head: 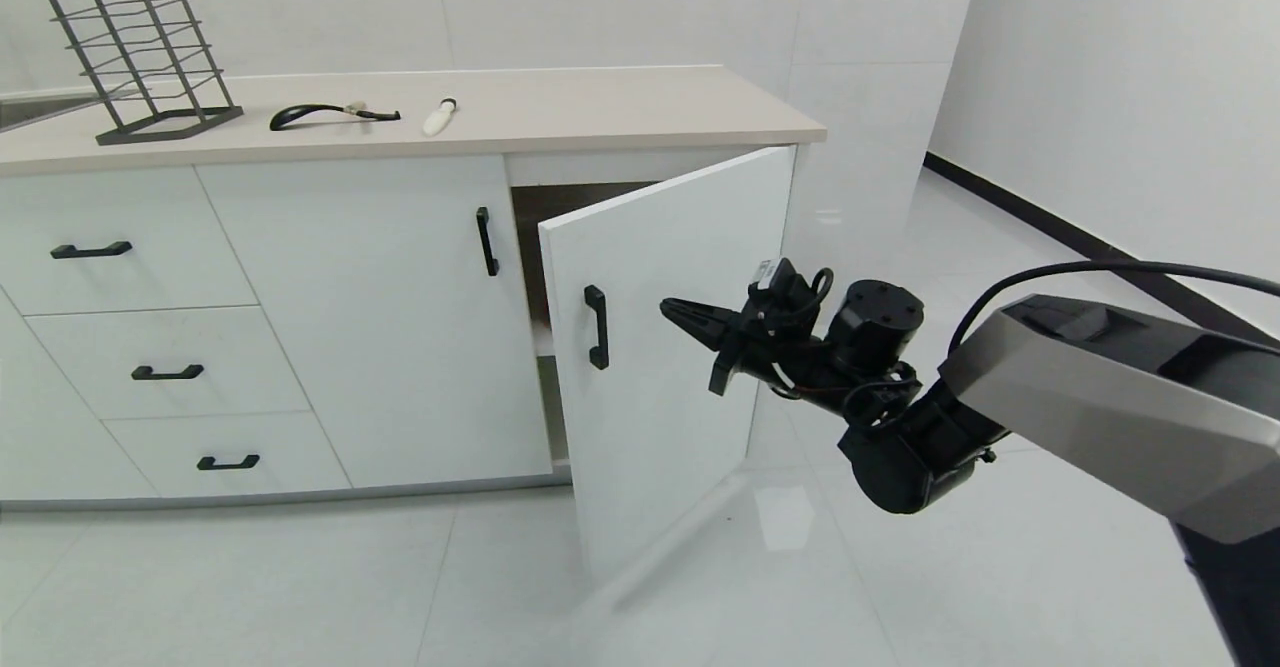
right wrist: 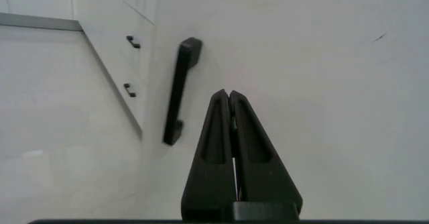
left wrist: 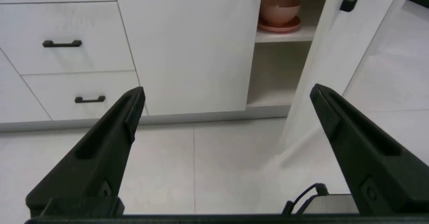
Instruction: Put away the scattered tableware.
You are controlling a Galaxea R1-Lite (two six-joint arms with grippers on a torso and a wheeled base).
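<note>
A black spoon and a small white utensil lie on the beige countertop. Below it, a white cabinet door stands partly open. My right gripper is shut and empty, its tip close to the door's face, just right of the black door handle. The right wrist view has the shut gripper beside that handle. My left gripper is open and empty, low above the floor, facing the open cabinet. A pink bowl on a pink plate sits on the cabinet shelf.
A black wire rack stands at the counter's left end beside a sink edge. Drawers with black handles fill the cabinet's left part. A closed door with a handle adjoins the open one. White tiled floor stretches in front.
</note>
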